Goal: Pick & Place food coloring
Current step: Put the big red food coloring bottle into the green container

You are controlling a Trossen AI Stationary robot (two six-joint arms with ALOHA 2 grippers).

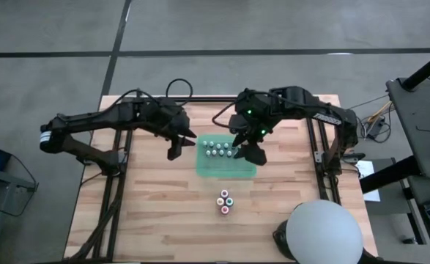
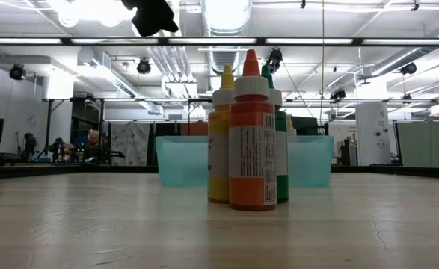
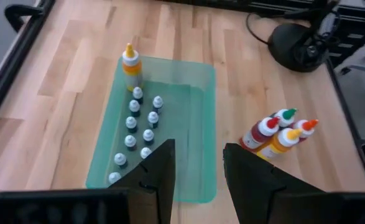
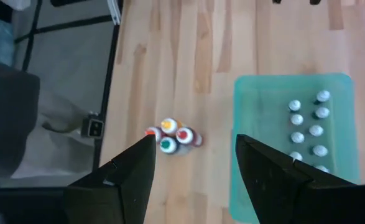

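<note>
High view is showing you both pincers hovering empty over the green tray (image 1: 225,166): left pincer (image 1: 176,147) part-open, right pincer (image 1: 247,150) half-open. Four bottles (image 1: 225,201) are waiting near the tray on the desk (image 1: 149,213).

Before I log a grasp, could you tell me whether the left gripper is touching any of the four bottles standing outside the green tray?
Apart. In the left wrist view the left gripper is empty, with bare table between its fingers and the four-bottle cluster beside the green tray.

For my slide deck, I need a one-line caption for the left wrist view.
Left end effector open above a green tray of small bottles, four taller bottles clustered on the table beside it.
</note>
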